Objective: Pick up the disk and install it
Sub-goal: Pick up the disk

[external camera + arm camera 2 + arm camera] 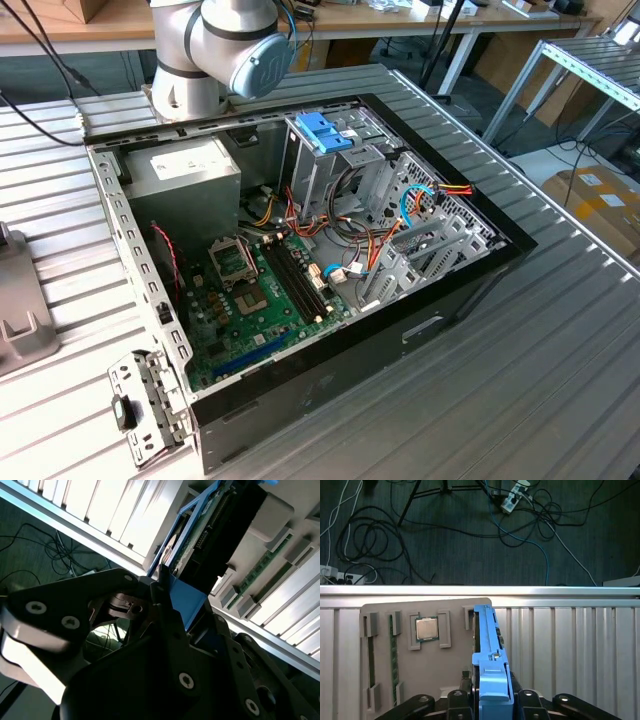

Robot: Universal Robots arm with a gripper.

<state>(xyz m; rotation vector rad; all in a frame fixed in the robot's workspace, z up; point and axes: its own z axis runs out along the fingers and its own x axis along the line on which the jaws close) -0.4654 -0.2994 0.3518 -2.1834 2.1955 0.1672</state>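
Clamping the disk (487,645) edge-on, the fingers (524,700) hide its near end.

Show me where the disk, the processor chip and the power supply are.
disk (487,640): first wrist view, blue carrier's edge.
processor chip (426,629): first wrist view, metal lid's middle.
power supply (185,190): exterior view, grey top face.

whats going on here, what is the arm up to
The arm's gripper is closed on the disk, a blue-framed drive standing on edge at a grey parts tray that also holds a processor and memory sticks. In the exterior view the open computer case sits on the ribbed table, and the disk is not yet installed in it.
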